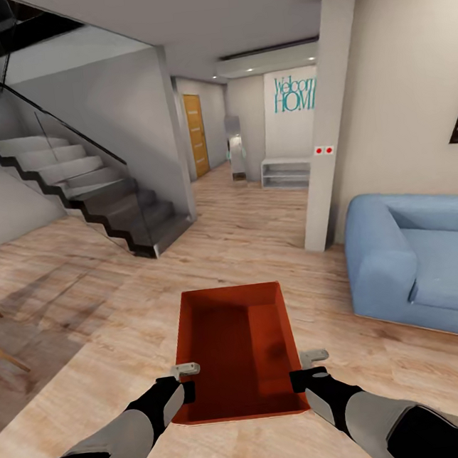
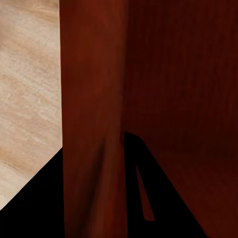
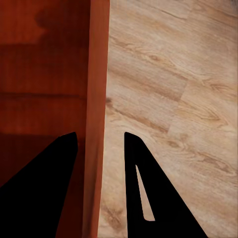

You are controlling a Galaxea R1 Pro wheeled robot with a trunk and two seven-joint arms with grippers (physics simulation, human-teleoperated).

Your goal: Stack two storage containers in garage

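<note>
One red-orange open-top storage container (image 1: 237, 350) hangs in front of me above the living room's light wood-plank floor (image 1: 256, 218), carried between both arms. My left gripper (image 1: 185, 381) is shut on its left wall (image 2: 91, 124), a dark finger on each side. My right gripper (image 1: 310, 368) is shut on the right wall (image 3: 96, 99) in the same way. The bin is empty inside (image 3: 44, 89). The other storage container and the garage are out of view.
A light blue sofa (image 1: 420, 270) stands close at the right, beside a white pillar (image 1: 326, 117). A dark staircase with glass railing (image 1: 103, 194) rises at the left. A hallway ahead leads to a honey-wood door (image 1: 196, 134) and a white shelf (image 1: 287, 173).
</note>
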